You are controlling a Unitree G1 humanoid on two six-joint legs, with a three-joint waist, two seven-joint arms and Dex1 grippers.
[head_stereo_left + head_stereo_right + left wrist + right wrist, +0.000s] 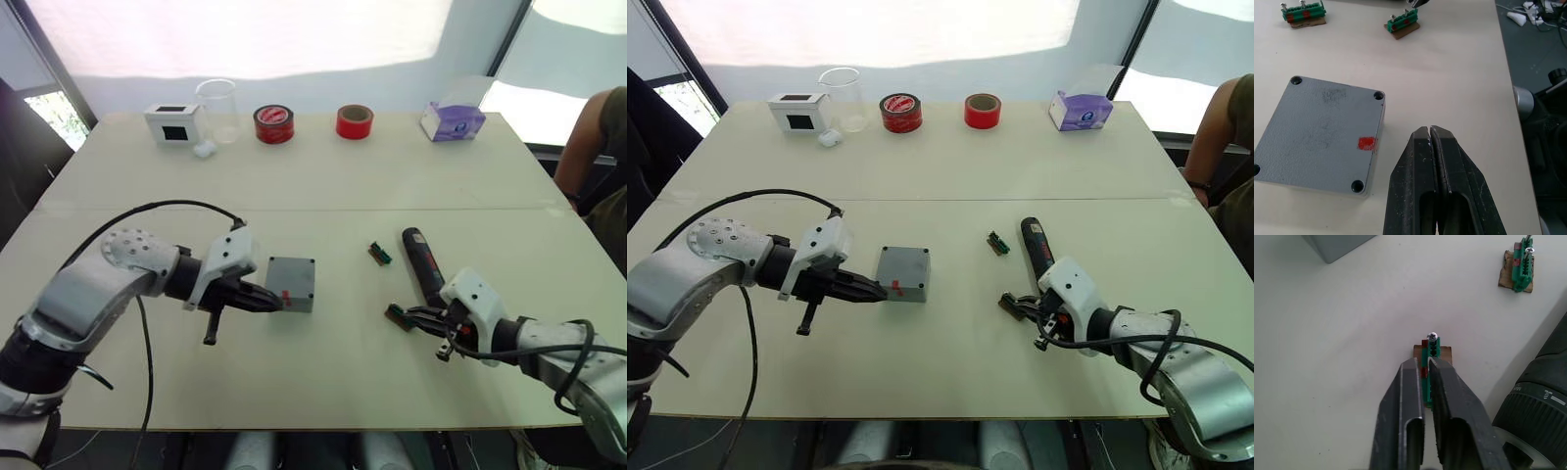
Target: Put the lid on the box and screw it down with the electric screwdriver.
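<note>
The grey lid (291, 273) lies flat on the box (302, 302) at mid-table, its four corner holes and a red mark plain in the left wrist view (1322, 132). My left gripper (275, 300) is shut and empty, its tips just beside the box's near side. The black electric screwdriver (422, 260) lies on the table to the right. Just in front of it, my right gripper (1423, 365) is closing just above a small green screw strip (1433, 346) that rests on the table.
A second green screw strip (379, 254) lies left of the screwdriver. Along the far edge stand a white box with a black window (176, 123), a clear beaker (217, 110), two red tape rolls (274, 124), and a purple tissue pack (452, 121). A person (598, 147) sits at the right.
</note>
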